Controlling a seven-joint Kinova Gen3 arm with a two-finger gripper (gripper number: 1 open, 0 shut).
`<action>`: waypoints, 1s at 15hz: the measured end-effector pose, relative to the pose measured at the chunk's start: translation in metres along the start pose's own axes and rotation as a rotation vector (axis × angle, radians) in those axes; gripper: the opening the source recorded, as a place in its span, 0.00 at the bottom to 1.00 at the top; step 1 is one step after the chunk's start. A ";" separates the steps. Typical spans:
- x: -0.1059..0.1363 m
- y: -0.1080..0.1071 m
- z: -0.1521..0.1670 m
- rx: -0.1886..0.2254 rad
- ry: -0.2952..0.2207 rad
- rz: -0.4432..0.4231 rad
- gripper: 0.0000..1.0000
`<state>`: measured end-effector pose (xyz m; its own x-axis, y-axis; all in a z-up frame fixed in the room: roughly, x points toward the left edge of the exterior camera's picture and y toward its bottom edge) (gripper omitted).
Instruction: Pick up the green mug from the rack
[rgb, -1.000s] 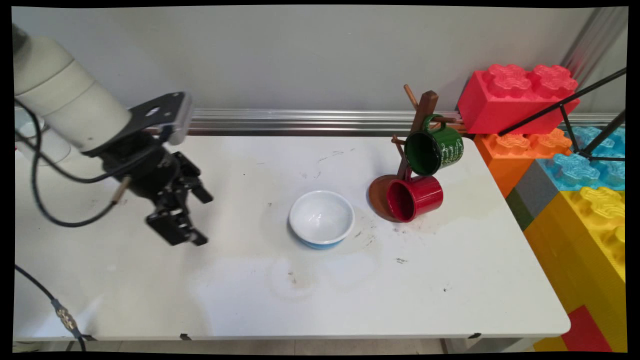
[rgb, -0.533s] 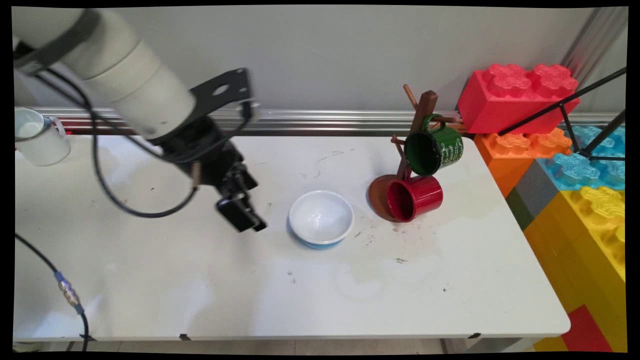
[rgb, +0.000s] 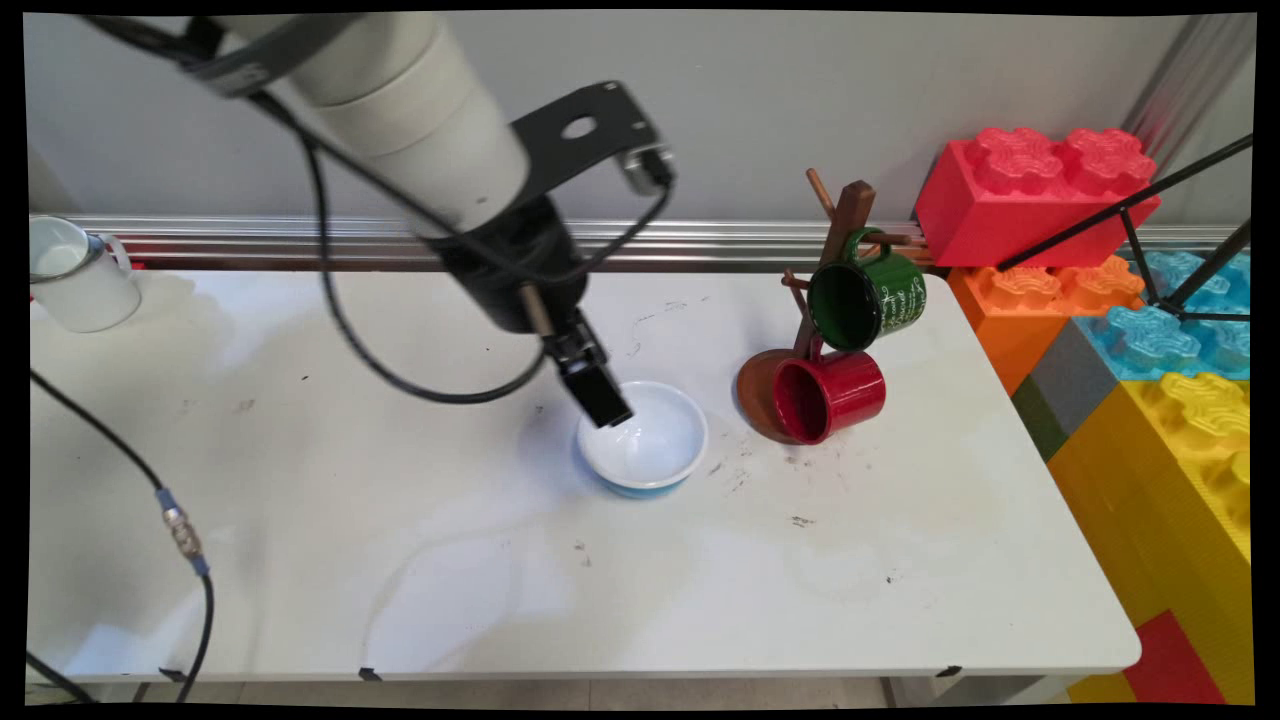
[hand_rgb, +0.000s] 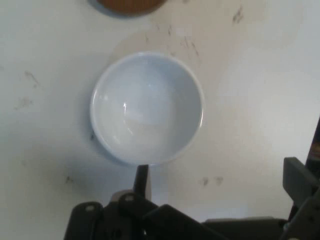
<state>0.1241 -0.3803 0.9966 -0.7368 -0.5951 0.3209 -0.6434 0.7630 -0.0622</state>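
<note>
A white bowl (rgb: 655, 442) with a blue outside stands empty near the table's middle. My gripper (rgb: 604, 402) hangs well above the bowl's left rim, pointing down, and holds nothing. In the hand view the bowl (hand_rgb: 147, 107) lies ahead of the gripper (hand_rgb: 220, 180), whose fingers (hand_rgb: 142, 179) are spread wide, one appearing close to the bowl's near rim. No finger touches the rim.
A wooden mug tree (rgb: 845, 225) on a round brown base (hand_rgb: 130, 5) stands right of the bowl, with a green mug (rgb: 868, 298) and a red mug (rgb: 830, 396) hanging on it. A white mug (rgb: 75, 275) sits at the far left. Large toy bricks (rgb: 1130, 330) line the table's right side.
The arm has swung from the table's left side to the right, bringing the gripper over the bowl's left rim. The bowl and mugs have not moved.
</note>
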 end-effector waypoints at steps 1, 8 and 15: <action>0.011 0.006 0.000 0.011 -0.004 -0.013 1.00; 0.072 0.035 0.007 0.053 -0.019 -0.093 1.00; 0.114 0.048 0.030 0.073 0.020 -0.208 1.00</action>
<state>0.0026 -0.4191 1.0023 -0.5830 -0.7319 0.3529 -0.7949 0.6036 -0.0612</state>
